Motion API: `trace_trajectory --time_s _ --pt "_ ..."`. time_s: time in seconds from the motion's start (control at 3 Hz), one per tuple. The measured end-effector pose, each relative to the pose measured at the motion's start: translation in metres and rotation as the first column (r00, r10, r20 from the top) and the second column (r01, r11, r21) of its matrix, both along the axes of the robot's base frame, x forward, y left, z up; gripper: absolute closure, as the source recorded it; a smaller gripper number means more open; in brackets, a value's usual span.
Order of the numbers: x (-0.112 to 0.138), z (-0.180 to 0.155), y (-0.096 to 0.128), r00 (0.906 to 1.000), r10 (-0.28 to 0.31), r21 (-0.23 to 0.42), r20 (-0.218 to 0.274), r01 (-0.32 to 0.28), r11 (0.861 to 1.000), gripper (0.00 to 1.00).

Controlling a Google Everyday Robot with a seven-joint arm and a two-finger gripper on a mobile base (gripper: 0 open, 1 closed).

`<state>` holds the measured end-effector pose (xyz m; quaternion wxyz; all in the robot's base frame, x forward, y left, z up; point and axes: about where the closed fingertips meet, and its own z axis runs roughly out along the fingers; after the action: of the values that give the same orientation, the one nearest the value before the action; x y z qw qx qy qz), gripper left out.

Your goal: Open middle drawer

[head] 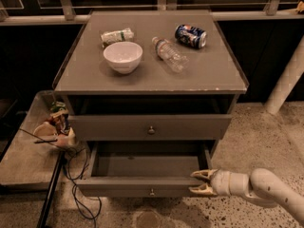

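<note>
The middle drawer [142,186] is the grey drawer with a small round knob low in the camera view. It is pulled out and its plain grey inside [147,165] shows. My gripper [202,182] is at the right end of the drawer's front. Its two pale fingers [203,174] are spread apart, one behind the front panel's top edge and one in front of it. The arm comes in from the lower right. The drawer above [151,127] has its own knob and sticks out only slightly.
On the cabinet top [213,75] are a white bowl [123,56], a lying plastic bottle [169,54], a blue can [190,35] and a small packet [117,35]. A low side table [23,160] with clutter and cables [78,184] stands at the left. A white post [285,80] stands at the right.
</note>
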<state>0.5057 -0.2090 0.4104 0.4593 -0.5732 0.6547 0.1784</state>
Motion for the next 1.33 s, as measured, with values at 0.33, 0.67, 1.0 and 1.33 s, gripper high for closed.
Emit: trace_trajectory --time_s 0.33,0.67,1.0,1.33 --pt "0.0 0.002 0.0 1.0 0.0 0.0 0.0 0.0 1.0 1.0" --pt "-0.012 0.0 -0.001 0.9999 -0.012 0.004 -0.002 0.012 1.0 1.0" --pt "-0.012 0.0 -0.001 0.9999 -0.012 0.004 -0.002 0.012 1.0 0.82" --pt "-0.012 0.0 -0.001 0.9999 -0.012 0.004 -0.002 0.012 1.0 0.59"
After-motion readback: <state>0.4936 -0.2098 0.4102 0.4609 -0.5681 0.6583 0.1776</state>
